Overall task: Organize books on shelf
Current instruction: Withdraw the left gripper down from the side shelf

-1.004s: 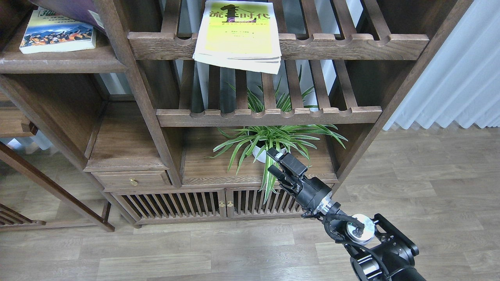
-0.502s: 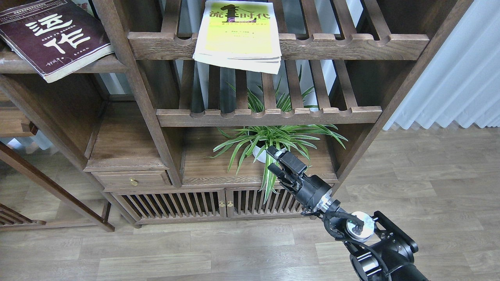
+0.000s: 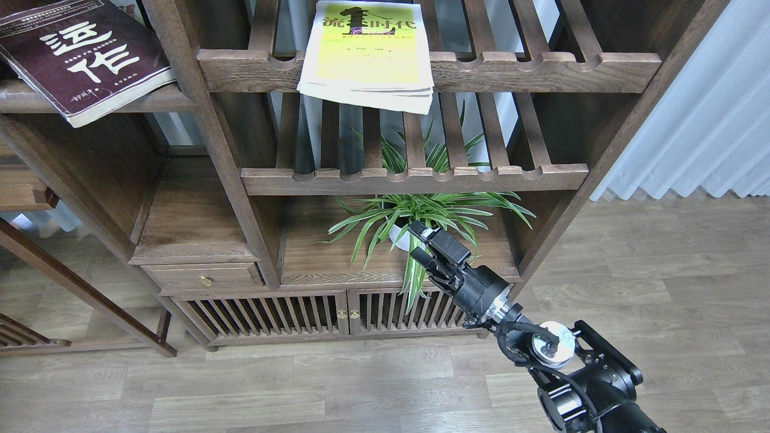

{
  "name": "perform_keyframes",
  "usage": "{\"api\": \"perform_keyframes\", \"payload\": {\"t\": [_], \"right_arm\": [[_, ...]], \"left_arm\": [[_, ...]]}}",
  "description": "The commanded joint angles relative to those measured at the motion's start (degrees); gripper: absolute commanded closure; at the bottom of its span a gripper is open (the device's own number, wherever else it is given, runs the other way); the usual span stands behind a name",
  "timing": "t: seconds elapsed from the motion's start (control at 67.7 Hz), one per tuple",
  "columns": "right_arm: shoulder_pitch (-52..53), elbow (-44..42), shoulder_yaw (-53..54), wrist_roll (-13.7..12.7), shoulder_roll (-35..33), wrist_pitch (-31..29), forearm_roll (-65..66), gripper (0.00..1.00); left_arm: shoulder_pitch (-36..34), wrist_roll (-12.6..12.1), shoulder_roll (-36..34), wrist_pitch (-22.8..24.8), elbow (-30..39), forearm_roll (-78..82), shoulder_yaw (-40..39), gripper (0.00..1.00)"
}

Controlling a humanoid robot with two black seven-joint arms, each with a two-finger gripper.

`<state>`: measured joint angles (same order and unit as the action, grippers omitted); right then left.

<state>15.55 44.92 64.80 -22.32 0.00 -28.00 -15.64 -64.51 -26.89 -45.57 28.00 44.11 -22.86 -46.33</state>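
A thick maroon book (image 3: 84,57) with white characters lies flat on the dark-brown plank shelf (image 3: 168,100) at the top left, its near corner hanging over the front edge. A large yellow-green book (image 3: 367,54) with black characters rests on the upper slatted rack (image 3: 529,72), also overhanging its front rail. My right gripper (image 3: 424,243) hovers low in front of the potted plant, well below both books, open with nothing between its fingers. My left gripper is out of view.
A spider plant in a white pot (image 3: 421,216) stands on the low shelf directly behind my right gripper. A second slatted rack (image 3: 529,174) runs just above the plant. Below are a drawer (image 3: 204,278) and slatted cabinet doors (image 3: 301,313). White curtains (image 3: 710,120) hang at the right.
The maroon book came down onto the left shelf, covering the smaller picture book that lay there. My right gripper crept slightly up and left toward the plant.
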Motion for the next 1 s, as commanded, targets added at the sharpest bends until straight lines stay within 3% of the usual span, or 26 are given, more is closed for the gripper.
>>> {"api": "perform_keyframes", "payload": {"t": [0.0,0.783,0.99], "right_arm": [[0.0,0.0,0.0,0.0,0.0,0.0,0.0,0.04],[-0.4,0.0,0.1,0.0,0.0,0.0,0.0,0.03],[-0.6,0.0,0.1,0.0,0.0,0.0,0.0,0.02]], "left_arm": [[-0.1,0.0,-0.6,0.0,1.9,-0.1,-0.2,0.02],[12.3,0.9,-15.8,0.0,13.2,-0.8,-0.8,0.02],[19.7,1.3,-19.6,0.0,13.2,-2.1,-0.6,0.02]]}}
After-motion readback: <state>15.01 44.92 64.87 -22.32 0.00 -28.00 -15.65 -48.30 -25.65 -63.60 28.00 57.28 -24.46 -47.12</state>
